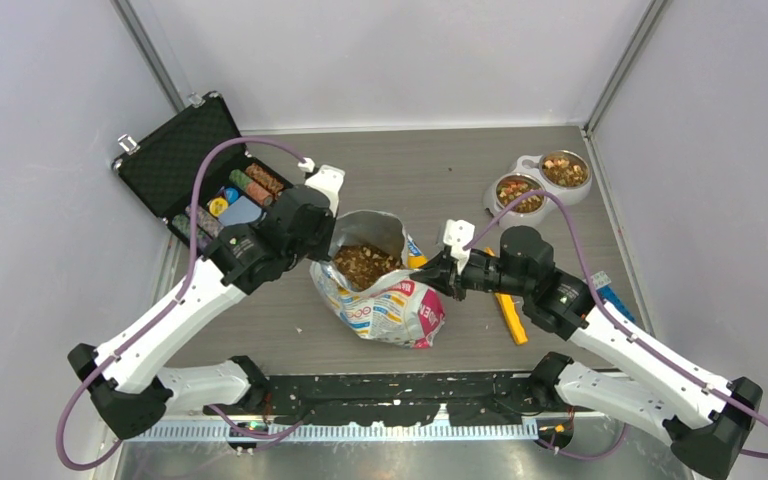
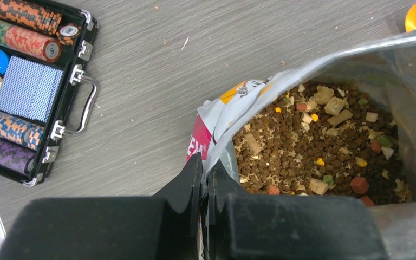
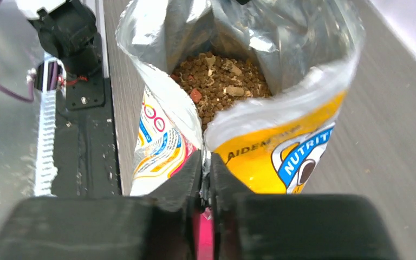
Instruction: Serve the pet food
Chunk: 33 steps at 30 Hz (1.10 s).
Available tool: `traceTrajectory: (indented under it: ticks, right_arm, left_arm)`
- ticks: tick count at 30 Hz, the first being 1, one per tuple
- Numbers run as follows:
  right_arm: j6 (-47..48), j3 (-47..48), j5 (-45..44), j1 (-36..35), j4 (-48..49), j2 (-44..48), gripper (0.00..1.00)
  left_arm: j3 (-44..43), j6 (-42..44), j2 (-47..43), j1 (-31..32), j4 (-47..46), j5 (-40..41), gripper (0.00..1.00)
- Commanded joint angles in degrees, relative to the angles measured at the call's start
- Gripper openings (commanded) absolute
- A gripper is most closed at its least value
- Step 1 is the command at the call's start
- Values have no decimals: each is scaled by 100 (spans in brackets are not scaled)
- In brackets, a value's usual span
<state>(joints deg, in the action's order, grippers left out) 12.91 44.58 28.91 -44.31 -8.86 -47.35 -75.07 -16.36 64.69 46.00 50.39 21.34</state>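
Observation:
The printed foil bag (image 1: 390, 305) stands open in the middle of the table, full of brown pet food (image 1: 365, 264). My left gripper (image 1: 318, 255) is shut on the bag's left rim; in the left wrist view it (image 2: 205, 165) pinches the foil beside the kibble (image 2: 303, 146). My right gripper (image 1: 434, 275) is shut on the bag's right rim; in the right wrist view it (image 3: 206, 162) pinches the foil (image 3: 281, 151), with kibble (image 3: 222, 86) beyond. A white double pet bowl (image 1: 538, 186) at the back right holds kibble in both cups.
An open black case (image 1: 195, 170) of poker chips and cards lies at the back left, also in the left wrist view (image 2: 27, 81). A yellow tool (image 1: 510, 318) and a blue object (image 1: 612, 297) lie under my right arm. Grey walls close three sides.

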Motion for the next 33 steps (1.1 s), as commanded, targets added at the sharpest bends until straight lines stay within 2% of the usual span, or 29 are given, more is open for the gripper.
traceTrajectory:
  ticks: [1, 2, 4, 9, 12, 19, 21, 23, 25, 28, 33]
  right_arm:
    - [-398, 263, -856, -41, 261, 14, 7]
    - [-408, 245, -893, -42, 248, 90, 6]
    - [-411, 247, -773, -42, 83, 217, 5]
    - [-565, 190, -460, -42, -289, 579, 5]
    - [-502, 128, -556, -42, -347, 885, 5]
    - [-302, 308, -708, -41, -287, 1117, 5]
    - [-298, 356, -677, -41, -167, 1131, 5]
    - [-288, 340, -613, -42, -22, 1194, 5]
    - [-270, 197, -635, -38, 156, 1290, 5]
    - [-299, -77, -726, -42, 595, 1487, 5]
    - [-320, -84, -1022, -42, 559, 1563, 5]
  left_arm:
    - [-184, -3, -435, -2, -728, 236, 0]
    - [-188, 28, -464, -2, -744, 280, 0]
    - [-239, 179, -541, -3, -779, 300, 11]
    - [-420, 901, -938, -3, -1231, 12, 74]
    - [-390, 1749, -1277, -3, -1793, -1169, 98]
    - [-605, 3426, -1056, 0, -1759, -4155, 99]
    - [-608, 4024, -889, 11, -1569, -5179, 99]
    - [-658, 4370, -727, 58, -1335, -5802, 99]
    - [-696, 4543, -538, 123, -1206, -5972, 99]
    - [-814, 4649, -164, 391, -1043, -5433, 99]
    - [-1386, 5219, 645, 708, -428, -5296, 99]
